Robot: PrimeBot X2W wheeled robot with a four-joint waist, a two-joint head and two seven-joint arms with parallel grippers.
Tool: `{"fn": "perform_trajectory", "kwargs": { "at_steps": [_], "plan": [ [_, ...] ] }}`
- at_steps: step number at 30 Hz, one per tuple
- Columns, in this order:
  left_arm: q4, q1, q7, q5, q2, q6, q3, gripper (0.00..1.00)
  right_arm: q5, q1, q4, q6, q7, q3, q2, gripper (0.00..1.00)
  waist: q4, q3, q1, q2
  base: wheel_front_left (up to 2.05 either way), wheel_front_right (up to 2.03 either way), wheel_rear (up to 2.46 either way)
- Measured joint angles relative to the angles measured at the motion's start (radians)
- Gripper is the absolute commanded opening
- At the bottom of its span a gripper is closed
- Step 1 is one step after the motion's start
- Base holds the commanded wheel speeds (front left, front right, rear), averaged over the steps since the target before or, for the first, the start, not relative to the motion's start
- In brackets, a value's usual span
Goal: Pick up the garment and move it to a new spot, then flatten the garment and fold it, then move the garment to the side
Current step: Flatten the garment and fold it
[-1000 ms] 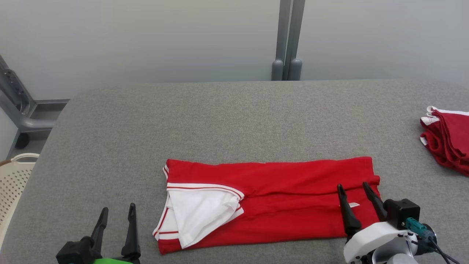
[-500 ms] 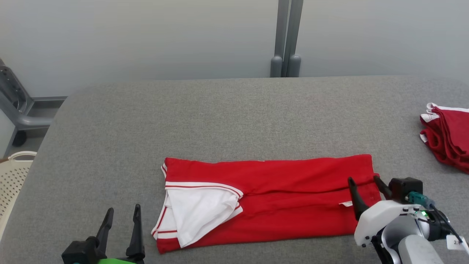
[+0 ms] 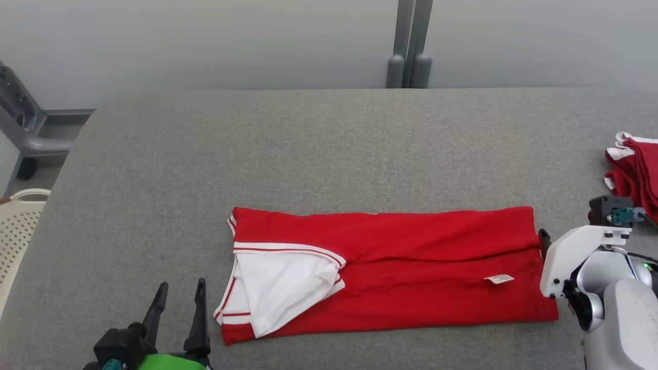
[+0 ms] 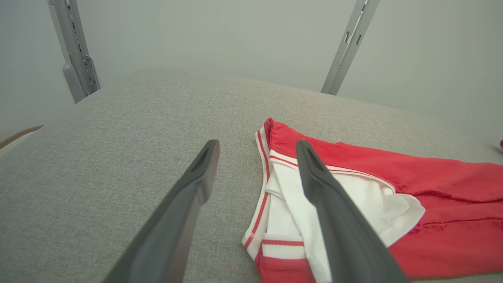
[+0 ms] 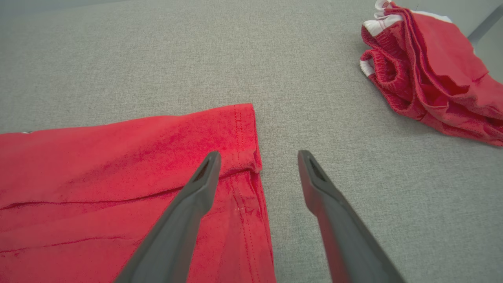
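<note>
Garment (image 3: 390,267): 1 item, red with white trim and thin red stripes, folded into a long band. It lies flat at lower centre of the head view on the grey padded table (image 3: 329,144). A white panel is turned out at its left end, and a small white label (image 3: 498,279) sits near its right end.

Left gripper (image 3: 182,283): lower left of the head view, just beside the garment's left end. Its 2 dark fingers are spread wide and hold nothing. In its own wrist view the right-hand finger crosses the white panel (contact cannot be judged).

Right gripper (image 5: 258,154): in its own wrist view it is spread wide and empty, straddling the garment's hemmed right edge. 1 finger is over red cloth, the other over bare table.

Second red pile (image 3: 635,169): crumpled, at the right edge, well apart from the garment.

Cream basket (image 3: 20,226): left edge, off the table.

Grey post (image 3: 409,46): top centre, behind the table.
</note>
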Motion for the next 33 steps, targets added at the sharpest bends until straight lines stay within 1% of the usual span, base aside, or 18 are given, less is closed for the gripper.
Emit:
{"fn": "perform_trajectory", "kwargs": {
  "at_steps": [8,18,24,29,30,31,32,33],
  "plan": [
    [0.000,-0.030,0.000,-0.004,0.008,0.000,-0.023,1.00,-0.052,-0.066,0.078,0.000,0.019,-0.043,0.000,1.00,0.020,0.056,0.0000,0.0000,0.00,0.00,0.00],
    [0.010,-0.047,0.000,-0.016,0.018,0.000,-0.040,1.00,-0.068,-0.079,0.176,0.000,-0.018,-0.073,0.001,1.00,0.048,0.083,0.0000,0.0000,0.00,0.00,0.00],
    [0.013,-0.050,0.000,-0.023,0.024,0.000,-0.053,1.00,-0.072,-0.092,0.236,0.000,-0.016,-0.092,0.000,1.00,0.052,0.092,0.0000,0.0000,0.00,0.00,0.00],
    [0.015,-0.064,0.000,-0.031,0.026,0.000,-0.060,1.00,-0.053,-0.112,0.281,0.000,-0.015,-0.109,-0.001,1.00,0.055,0.105,0.0000,0.0000,0.00,0.00,0.00],
    [0.015,-0.065,0.000,-0.031,0.027,0.000,-0.061,1.00,-0.049,-0.117,0.290,0.000,-0.013,-0.114,-0.001,0.96,0.056,0.107,0.0000,0.0000,0.00,0.00,0.00],
    [0.016,-0.065,0.000,-0.031,0.028,0.000,-0.062,1.00,-0.046,-0.123,0.300,0.000,-0.012,-0.124,-0.002,0.64,0.056,0.109,0.0000,0.0000,0.00,0.00,0.00],
    [0.017,-0.067,0.000,-0.032,0.029,0.000,-0.062,1.00,-0.039,-0.130,0.310,0.000,-0.007,-0.136,-0.001,0.41,0.057,0.110,0.0000,0.0000,0.00,0.00,0.00],
    [0.018,-0.069,0.000,-0.032,0.029,0.000,-0.063,1.00,-0.039,-0.137,0.319,0.001,-0.007,-0.144,-0.001,0.30,0.058,0.111,0.0000,0.0000,0.00,0.00,0.00]
  ]
}}
